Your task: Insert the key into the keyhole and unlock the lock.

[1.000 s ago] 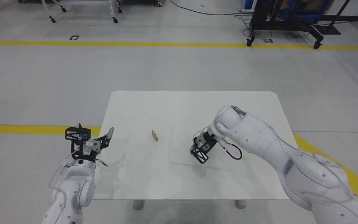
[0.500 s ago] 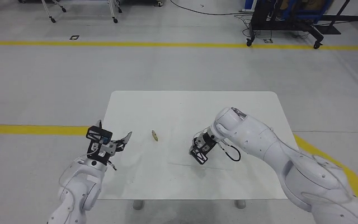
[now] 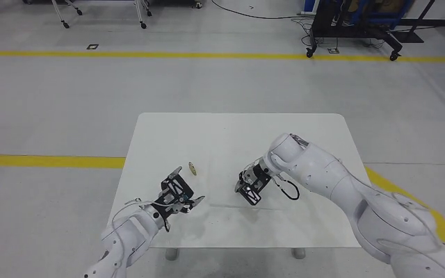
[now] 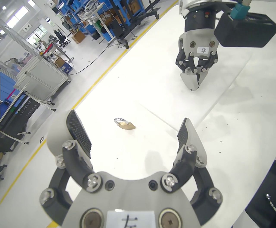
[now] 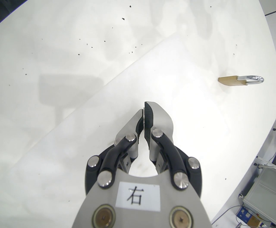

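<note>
While both of my arms are hanging over the white rectangular table [image 3: 306,132], I am holding my left gripper [image 3: 186,186] low over its front-left part. Its ribbed black fingers [image 4: 77,131] are standing spread wide, with nothing between them. My right gripper [image 3: 245,192] is hovering near the table's middle, well apart from the left one, and its tips are pointing down at the surface. From above I cannot tell how those tips are standing, but my right wrist view is showing the pads [image 5: 148,116] pressing together.

The small brass-coloured padlock with a silvery shackle [image 3: 192,168] is lying flat on the table. It is near my left gripper and farther from the right one, and it is touching neither. From above it is appearing as a mere pale fleck. My left wrist view is catching its brass body and curved shackle just beyond my spread fingers, with the right gripper beyond that.

Between the right pads a thin silvery sliver [image 5: 143,112] is sitting pinched. Whether it is the key I cannot tell. Tiny dark specks [image 5: 123,19] are lying scattered on the table.
</note>
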